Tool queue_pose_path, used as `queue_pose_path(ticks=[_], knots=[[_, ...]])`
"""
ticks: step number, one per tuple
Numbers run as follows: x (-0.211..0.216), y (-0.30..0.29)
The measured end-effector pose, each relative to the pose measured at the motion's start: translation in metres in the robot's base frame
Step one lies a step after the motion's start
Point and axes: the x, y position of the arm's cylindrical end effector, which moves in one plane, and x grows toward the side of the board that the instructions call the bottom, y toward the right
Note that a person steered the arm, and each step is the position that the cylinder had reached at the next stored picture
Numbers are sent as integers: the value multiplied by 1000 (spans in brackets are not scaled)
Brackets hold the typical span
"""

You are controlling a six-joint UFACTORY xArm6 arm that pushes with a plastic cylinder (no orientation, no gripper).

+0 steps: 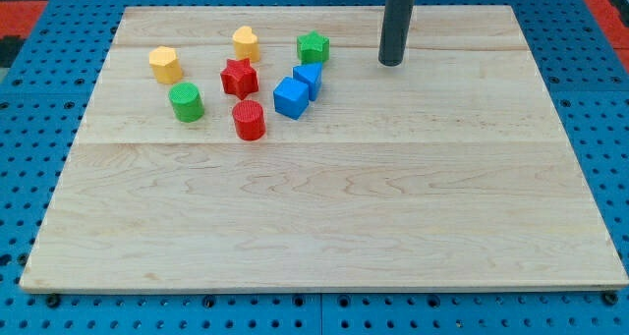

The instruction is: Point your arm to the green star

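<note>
The green star (314, 47) lies near the view's top, left of centre, on the wooden board (324, 217). My tip (392, 62) is to the star's right, about one rod-width and a block away, not touching it. Two blue blocks (308, 78) (291, 96) sit just below the star.
A red star (239, 78), a red cylinder (249, 120), a green cylinder (186, 102), a yellow heart-like block (246, 43) and a yellow hexagonal block (165, 65) cluster at the upper left. Blue pegboard surrounds the board.
</note>
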Motion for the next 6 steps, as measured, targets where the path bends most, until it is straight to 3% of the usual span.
queue_pose_path(ticks=[3, 4, 6], knots=[[-9, -8], [-59, -43], [-60, -154]])
